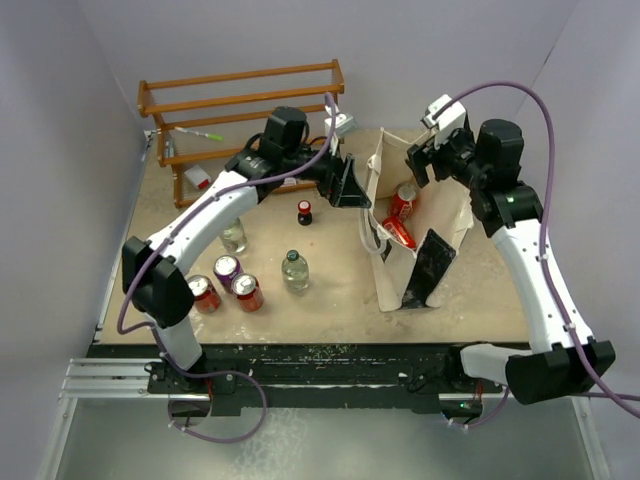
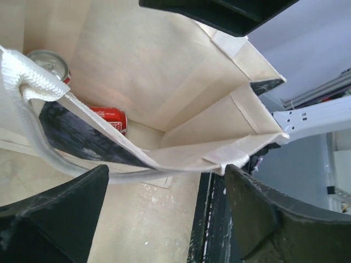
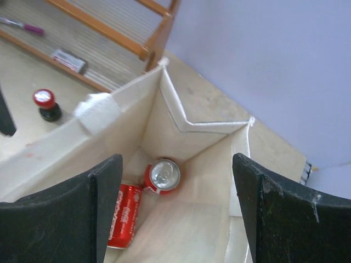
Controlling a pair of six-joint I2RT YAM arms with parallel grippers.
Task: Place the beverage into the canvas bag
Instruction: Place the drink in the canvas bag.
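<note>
A wooden rack (image 1: 240, 76) stands at eleven o'clock on the beige table (image 1: 330, 290). A thin pen (image 1: 197, 132) lies on a shelf toward the rack's nine o'clock end. A small white-and-red box (image 1: 197, 178) sits at its seven o'clock corner. A silver metal rail (image 1: 100, 378) lies at seven o'clock, off the table's near edge.

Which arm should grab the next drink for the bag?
Probably left. The cans and bottles stand on its side of the table, and the left claw is open. The right claw hangs over the bag, farther from them.
</note>
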